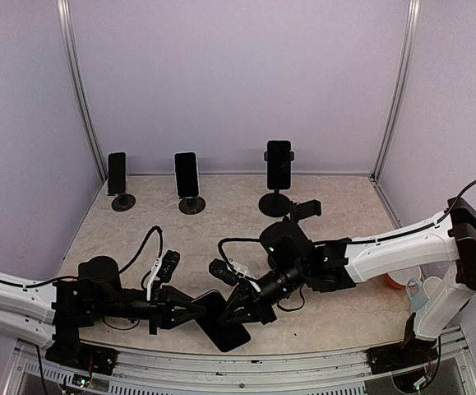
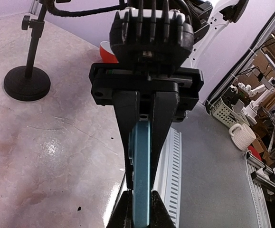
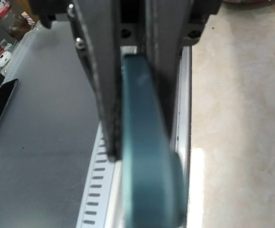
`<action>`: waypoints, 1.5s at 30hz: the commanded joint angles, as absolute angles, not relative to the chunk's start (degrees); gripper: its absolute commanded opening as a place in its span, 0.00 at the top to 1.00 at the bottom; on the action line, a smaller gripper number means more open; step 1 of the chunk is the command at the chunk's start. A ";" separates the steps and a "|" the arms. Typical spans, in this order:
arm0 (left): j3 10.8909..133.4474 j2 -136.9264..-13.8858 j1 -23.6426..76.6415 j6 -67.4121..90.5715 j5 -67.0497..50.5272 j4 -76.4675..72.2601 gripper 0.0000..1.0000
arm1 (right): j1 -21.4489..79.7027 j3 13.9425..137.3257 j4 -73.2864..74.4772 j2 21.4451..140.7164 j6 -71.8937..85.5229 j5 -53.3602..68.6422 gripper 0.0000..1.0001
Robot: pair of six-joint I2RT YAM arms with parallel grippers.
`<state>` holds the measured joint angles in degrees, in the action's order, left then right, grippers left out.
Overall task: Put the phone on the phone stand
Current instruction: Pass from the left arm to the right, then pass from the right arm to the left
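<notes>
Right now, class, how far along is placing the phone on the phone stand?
Done: the back stands already carry phones. In hand: left jaws and right jaws both clamp the teal-edged phone near the front edge of the table, seemingly mid-handover. Left: one arm lets go, the other carries it to a stand.

My right arm (image 1: 394, 247) wore a white shell ending in black joints, a green light (image 1: 272, 247) glowing on one. My left arm (image 1: 7, 300), same white and black. Black cables (image 1: 151, 239) looped off both. My right gripper (image 2: 141, 187) showed ribbed black housing, flat black fingers (image 2: 125, 142), small screw holes.
</notes>
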<state>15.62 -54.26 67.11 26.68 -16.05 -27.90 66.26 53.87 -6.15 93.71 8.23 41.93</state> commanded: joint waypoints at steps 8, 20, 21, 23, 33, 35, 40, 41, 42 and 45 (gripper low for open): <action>17.75 -54.24 66.80 28.65 -14.02 -31.82 0.48 | 65.26 53.37 -9.60 92.37 7.01 38.12 1.00; 17.14 -54.31 67.26 29.13 -12.93 -32.95 0.10 | 63.64 45.71 -19.99 83.92 9.33 32.83 1.00; 17.14 -54.39 67.30 29.14 -12.94 -33.03 0.07 | 63.63 45.11 -20.75 83.29 9.53 32.14 1.00; 17.14 -54.63 67.48 29.11 -12.89 -33.25 0.02 | 63.63 44.10 -22.21 82.22 9.93 30.88 1.00; 17.40 -55.97 68.42 28.94 -12.90 -34.32 0.01 | 63.64 39.55 -36.34 79.90 15.59 33.54 1.00; 17.47 -56.14 68.52 28.96 -13.00 -34.36 0.01 | 63.64 39.22 -38.89 80.09 17.08 34.67 1.00; 17.58 -56.65 68.80 28.83 -13.36 -34.78 0.03 | 63.63 38.92 -44.83 81.47 21.07 35.90 1.00; 17.58 -56.88 68.77 28.80 -13.48 -35.07 0.03 | 63.63 38.77 -46.34 81.81 22.06 35.80 1.00; 17.58 -57.05 68.88 28.82 -13.67 -35.27 0.04 | 63.63 38.54 -47.90 82.14 23.20 35.51 1.00; 17.66 -57.74 68.99 28.76 -14.06 -35.83 0.06 | 63.63 37.62 -53.00 83.23 26.61 34.20 1.00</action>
